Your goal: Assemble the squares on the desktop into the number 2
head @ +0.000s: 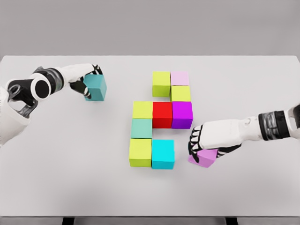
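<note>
Squares forming the partial numeral sit mid-table: a yellow-green (161,83) and pale pink (180,78) top row, a yellow-green, red (162,114), purple middle row, and a bottom row ending at the cyan square (163,153). The right hand (202,142) clasps a violet square (205,157), tilted, just right of the cyan one; the open bottom-row slot lies directly to its left, so this hand is nearer. The left hand (84,80) grips a teal square (95,87), well apart at upper left.
</note>
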{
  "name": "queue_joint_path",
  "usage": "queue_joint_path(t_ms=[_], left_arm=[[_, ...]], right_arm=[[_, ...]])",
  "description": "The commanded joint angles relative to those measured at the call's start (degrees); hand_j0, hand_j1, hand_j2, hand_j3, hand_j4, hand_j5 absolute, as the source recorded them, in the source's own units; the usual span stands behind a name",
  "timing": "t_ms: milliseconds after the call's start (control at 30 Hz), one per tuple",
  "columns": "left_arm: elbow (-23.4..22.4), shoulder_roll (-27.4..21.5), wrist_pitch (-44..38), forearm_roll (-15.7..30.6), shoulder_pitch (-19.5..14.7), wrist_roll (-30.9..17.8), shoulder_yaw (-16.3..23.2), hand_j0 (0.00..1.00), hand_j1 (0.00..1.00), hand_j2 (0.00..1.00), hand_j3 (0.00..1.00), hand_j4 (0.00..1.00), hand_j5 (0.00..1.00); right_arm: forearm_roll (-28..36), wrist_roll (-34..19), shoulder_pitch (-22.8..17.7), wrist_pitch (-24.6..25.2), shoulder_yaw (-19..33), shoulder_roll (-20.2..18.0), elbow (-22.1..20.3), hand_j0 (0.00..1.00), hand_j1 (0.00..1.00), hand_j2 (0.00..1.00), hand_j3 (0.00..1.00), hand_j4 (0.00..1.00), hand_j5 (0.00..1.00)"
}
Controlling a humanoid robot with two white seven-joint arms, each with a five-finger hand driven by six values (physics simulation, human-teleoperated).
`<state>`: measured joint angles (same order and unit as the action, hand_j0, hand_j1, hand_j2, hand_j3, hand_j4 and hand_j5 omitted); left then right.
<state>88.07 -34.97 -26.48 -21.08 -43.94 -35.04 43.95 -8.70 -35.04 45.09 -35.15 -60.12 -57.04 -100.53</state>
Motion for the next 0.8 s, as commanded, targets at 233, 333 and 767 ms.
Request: queue_joint_path(t_ms=[233,333,767], left_arm=[[-1.49,3.41,-0.24,-0.10,-0.88,0.04,-0.18,0.43,0.43,0.43,0.43,0.43,0.43],[-2.73,4.82,-1.21,-0.10,-1.67,0.04,-0.09,0.43,0.43,0.43,0.43,0.43,0.43],[-5.45,8.33,-2.35,-0.54,-2.90,0.04,-0.01,0.43,0.43,0.43,0.43,0.43,0.43]], right_arm=[[0.35,0.04,0.62,0.15,-0.26,0.17,-0.01,1.00,1.00,1.00,1.00,1.00,1.00],[0.35,0.04,1.05,0.15,-0.17,0.18,-0.01,1.00,1.00,1.00,1.00,1.00,1.00],[4.75,0.04,2.29,0.15,3.43,-17.75,0.07,1.00,1.00,1.00,1.00,1.00,1.00]])
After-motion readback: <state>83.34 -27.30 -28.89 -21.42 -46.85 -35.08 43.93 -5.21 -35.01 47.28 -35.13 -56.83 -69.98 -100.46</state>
